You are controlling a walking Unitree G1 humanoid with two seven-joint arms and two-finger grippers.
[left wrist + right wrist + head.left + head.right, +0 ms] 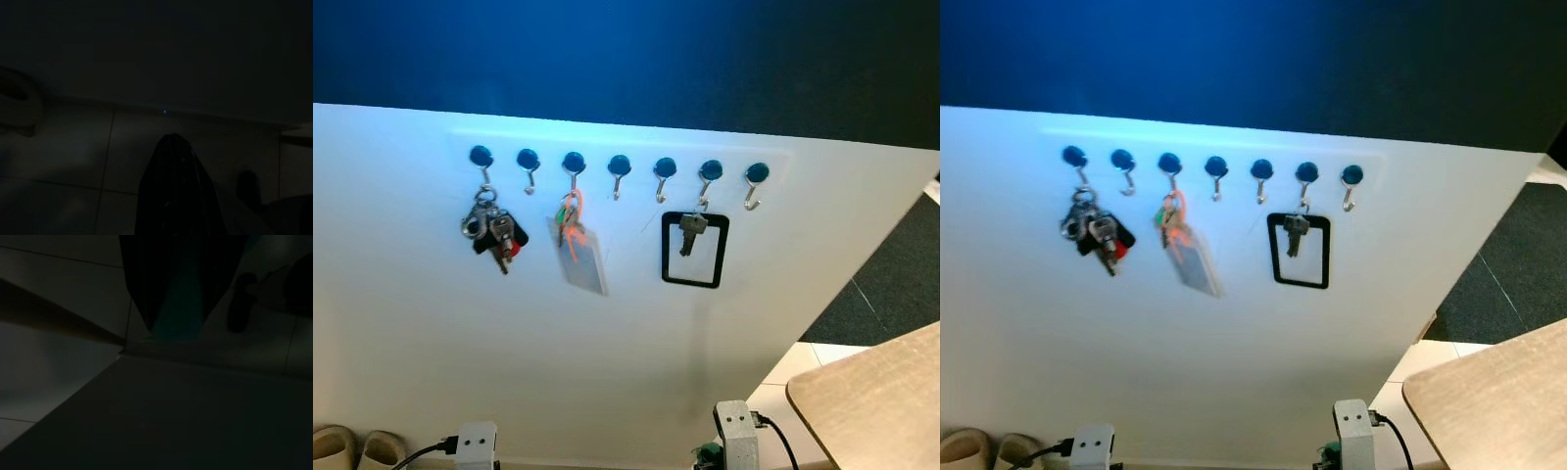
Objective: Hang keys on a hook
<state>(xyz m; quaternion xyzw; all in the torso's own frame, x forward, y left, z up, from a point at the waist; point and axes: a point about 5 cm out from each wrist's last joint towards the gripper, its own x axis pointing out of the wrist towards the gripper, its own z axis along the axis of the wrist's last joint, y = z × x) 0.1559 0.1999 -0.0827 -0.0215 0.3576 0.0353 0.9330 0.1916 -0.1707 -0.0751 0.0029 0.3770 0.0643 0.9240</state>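
A white wall panel carries a row of several blue-knobbed hooks. A key bunch with black and red fobs hangs on the leftmost hook. The third hook holds keys on an orange loop with a clear tag. A single key in a black rectangular frame hangs on the sixth. The hook at the far right is bare. Both arms hang low in front of the panel. The left gripper points at the dim floor, fingers together. The right gripper is shut on a teal thing.
A wooden table corner juts in at the lower right. A pair of beige slippers lies on the floor at the lower left. Dark carpet lies beyond the panel's right end. My two wrists show at the bottom.
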